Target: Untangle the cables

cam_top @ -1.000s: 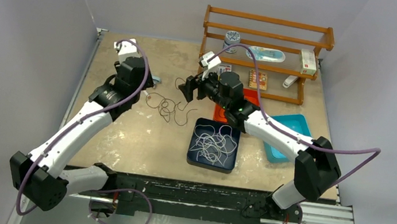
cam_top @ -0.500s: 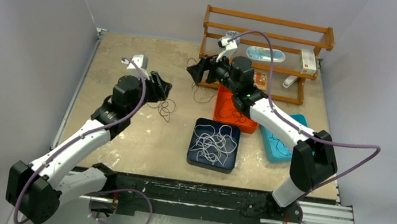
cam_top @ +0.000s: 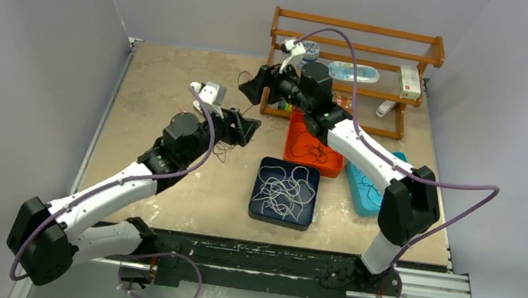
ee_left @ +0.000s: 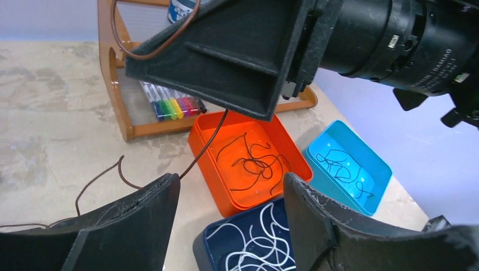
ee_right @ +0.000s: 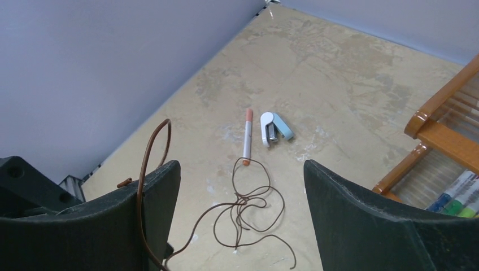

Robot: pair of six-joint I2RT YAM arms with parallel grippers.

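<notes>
Top external view, and both arms are out over the mottled beige table (cam_top: 147, 87). The left gripper (cam_top: 247, 126) hovers high just left of the rectangular orange plastic tray (ee_left: 265, 127), and its two black fingers stand well apart with nothing between them. The right gripper (cam_top: 254, 86) is higher and further back, in front of the brown wooden rack (cam_top: 359, 29), and its jaws gape wide too.

Left wrist view now: a thin brown cable (ee_left: 203, 144) loops over one finger of the right gripper and hangs there, draped and not pinched. From there it drops past the orange tray's corner towards the left gripper's near finger. On the right wrist view, the rest of it lies in a loose tangle on the table below.

Dark cables (ee_left: 251, 164) curl inside the orange tray. White cables (cam_top: 285, 190) fill the square navy tray (cam_top: 256, 208) just in front of it. One dark cable (ee_left: 344, 169) sits in the light blue tray (ee_left: 345, 138) beside them.

Beyond the tangle lie an orange-tipped white pen (ee_right: 247, 135) and a small white-and-blue stapler (ee_right: 275, 127), side by side. Coloured markers (ee_left: 169, 105) line the rack's bottom shelf.
</notes>
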